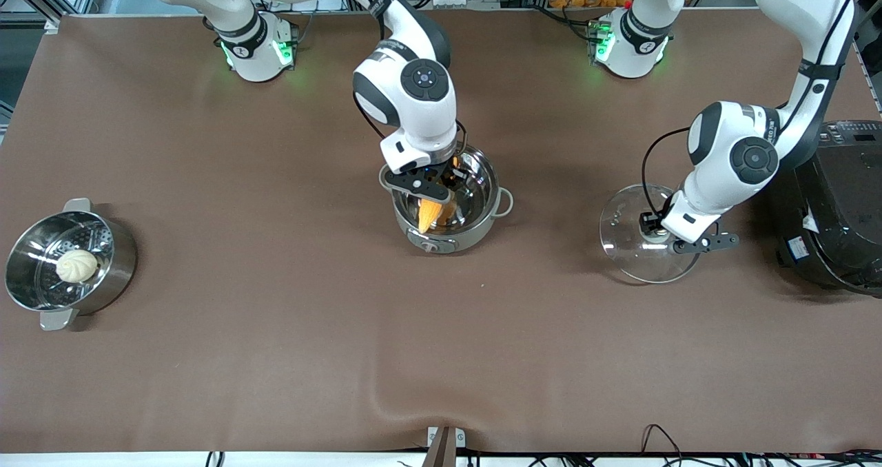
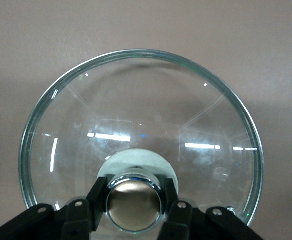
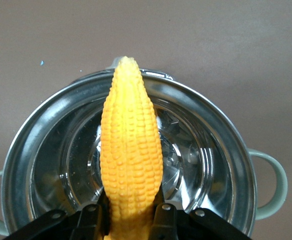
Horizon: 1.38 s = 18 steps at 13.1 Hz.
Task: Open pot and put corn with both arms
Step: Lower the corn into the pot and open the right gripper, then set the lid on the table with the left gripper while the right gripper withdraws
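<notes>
Steamer (image 1: 69, 264), toward the right arm's end of the table: holds a white bun (image 1: 76, 265). Not part of the task; well apart from the work.

Pot (image 1: 482, 209), mid-table: lid off, bowl bare inside. The right gripper (image 1: 431, 195) hangs over it, jaws clamped on the thick end of the corn (image 1: 428, 213). The cob points out and down, its tip reaching as far as the rim on the front camera's side; in the right wrist view the corn (image 3: 130, 150) lies across the whole bowl of the pot (image 3: 221, 145).

Risk: the cob looks about as long as the bowl is wide. Released at this tilt, the tip may catch the rim and the cob could tip out onto the table or lodge across the top. A descent with the tip on the rim may shove the pot.

Lid (image 1: 623, 229), toward the left arm's end: the left gripper (image 1: 651, 224) is closed on its knob (image 2: 133, 201); the glass (image 2: 135, 115) hangs above the table.

Risk: the grip is on a smooth round knob; the lid could swivel or slip. The black cooker (image 1: 837, 205) stands near that arm.
</notes>
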Available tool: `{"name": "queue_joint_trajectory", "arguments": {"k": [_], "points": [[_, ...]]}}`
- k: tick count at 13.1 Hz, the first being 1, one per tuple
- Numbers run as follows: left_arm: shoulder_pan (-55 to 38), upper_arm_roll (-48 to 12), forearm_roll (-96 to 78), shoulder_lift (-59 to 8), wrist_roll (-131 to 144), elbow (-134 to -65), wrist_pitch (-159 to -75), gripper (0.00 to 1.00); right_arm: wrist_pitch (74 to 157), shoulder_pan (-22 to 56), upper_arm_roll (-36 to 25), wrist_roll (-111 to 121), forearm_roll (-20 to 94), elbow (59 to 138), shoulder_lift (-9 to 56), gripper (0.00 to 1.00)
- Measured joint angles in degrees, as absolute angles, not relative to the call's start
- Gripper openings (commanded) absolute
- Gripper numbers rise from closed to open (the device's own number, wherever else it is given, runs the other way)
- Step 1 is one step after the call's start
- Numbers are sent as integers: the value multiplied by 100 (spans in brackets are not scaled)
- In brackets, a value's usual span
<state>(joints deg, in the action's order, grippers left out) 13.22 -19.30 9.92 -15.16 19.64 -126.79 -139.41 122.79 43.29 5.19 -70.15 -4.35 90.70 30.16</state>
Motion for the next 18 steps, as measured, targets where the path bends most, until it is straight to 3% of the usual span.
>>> {"name": "queue_joint_trajectory", "arguments": {"k": [1, 2, 3, 5, 6, 7, 8, 11, 14, 18], "points": [[1346, -1929, 992, -1549, 1963, -12741, -14028, 0, 12270, 4332, 518, -7015, -438, 9070, 3015, 77], [1365, -1929, 992, -1598, 1963, -12777, -14112, 0, 12260, 4331, 511, -7016, -438, 9070, 3016, 93], [1375, -1927, 992, -1667, 1962, -12795, -14211, 0, 12251, 4332, 504, -7018, -438, 9070, 3016, 100], [1378, -1925, 992, -1842, 1962, -12816, -14419, 0, 12249, 4330, 464, -7023, -440, 9065, 3016, 100], [1378, -1924, 992, -1926, 1962, -12816, -14481, 9, 12245, 4320, 441, -7022, -442, 9053, 3012, 100], [1377, -1925, 1024, -1976, 1960, -12815, -14502, 66, 12169, 4287, 417, -6990, -451, 9029, 2991, 100], [1374, -1930, 1146, -1980, 1960, -12815, -14502, 100, 11935, 4221, 390, -6870, -456, 8973, 2933, 100], [1375, -1932, 1507, -1981, 1960, -12751, -14535, 100, 10928, 3594, 344, -5906, -455, 8831, 2419, 100], [1379, -1935, 1533, -1779, 1960, -12431, -14524, 100, 10482, 2522, 327, -4341, -215, 8837, 1809, 100], [1369, -1986, 1535, -1122, 1944, -11662, -13483, 100, 10256, 1304, 316, -2415, 213, 9058, 1197, 100]]}}
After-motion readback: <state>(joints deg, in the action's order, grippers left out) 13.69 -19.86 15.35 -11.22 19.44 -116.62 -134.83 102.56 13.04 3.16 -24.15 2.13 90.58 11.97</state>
